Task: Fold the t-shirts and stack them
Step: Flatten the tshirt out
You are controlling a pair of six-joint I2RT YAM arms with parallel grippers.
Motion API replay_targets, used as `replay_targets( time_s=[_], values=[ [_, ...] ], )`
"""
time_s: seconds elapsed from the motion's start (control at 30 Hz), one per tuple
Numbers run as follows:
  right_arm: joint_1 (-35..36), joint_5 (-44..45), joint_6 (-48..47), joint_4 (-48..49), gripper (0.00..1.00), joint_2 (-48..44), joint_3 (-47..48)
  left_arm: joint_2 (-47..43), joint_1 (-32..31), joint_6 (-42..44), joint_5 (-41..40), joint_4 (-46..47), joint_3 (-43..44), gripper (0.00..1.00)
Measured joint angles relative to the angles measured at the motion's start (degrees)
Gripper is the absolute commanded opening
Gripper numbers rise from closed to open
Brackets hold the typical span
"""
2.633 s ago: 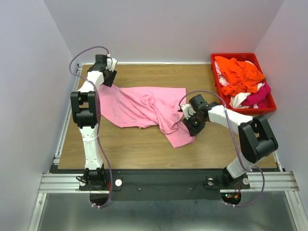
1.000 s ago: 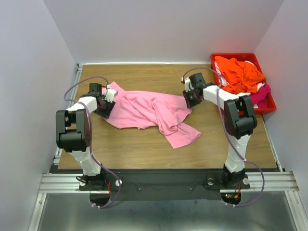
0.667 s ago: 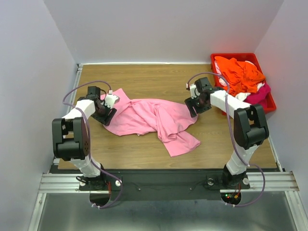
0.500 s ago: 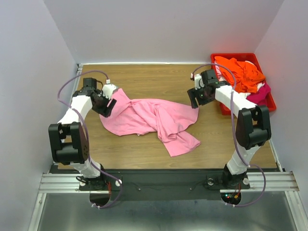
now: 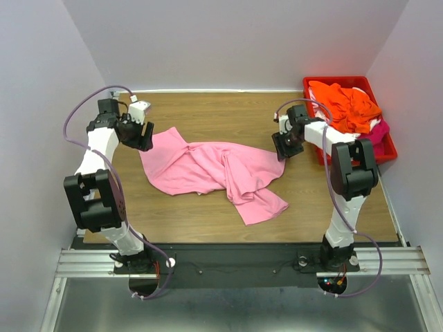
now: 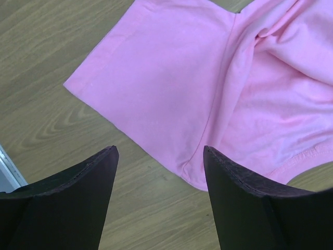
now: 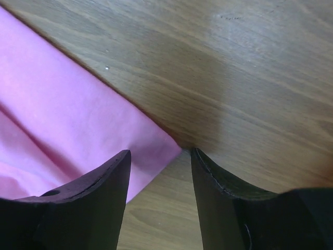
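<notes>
A light pink t-shirt [image 5: 208, 168] lies crumpled across the middle of the wooden table; it shows in the left wrist view [image 6: 218, 83] and the right wrist view [image 7: 62, 120]. My left gripper [image 5: 144, 136] is open and empty, well above the shirt's left end [image 6: 161, 151]. My right gripper [image 5: 280, 146] is open and empty, low over the shirt's right corner [image 7: 158, 151], with the corner tip between its jaws. Orange [image 5: 342, 104], white [image 5: 344, 144] and magenta [image 5: 372, 135] t-shirts lie heaped in the bin.
A red plastic bin [image 5: 349, 83] stands at the far right of the table [image 5: 208, 114]. Light grey walls close in on three sides. A metal rail [image 5: 228, 259] runs along the near edge by the arm bases.
Both grippers dragged the shirt's ends toward the near side, then let go. The left gripper has risen; the right one sits at the shirt's right corner.
</notes>
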Motion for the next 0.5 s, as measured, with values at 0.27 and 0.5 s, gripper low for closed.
replay_targets(
  time_s=[0.27,0.5],
  values=[
    [-0.1,0.0,0.0,1.3,0.52,1.8,0.4,5.3,5.1,-2.3,2.1,0.2,1.2,0.78],
    [-0.3,0.5,0.0,1.8,0.16,1.9,0.4,8.5,6.4,-3.8,1.3,1.9,2.7,0.78]
  ],
)
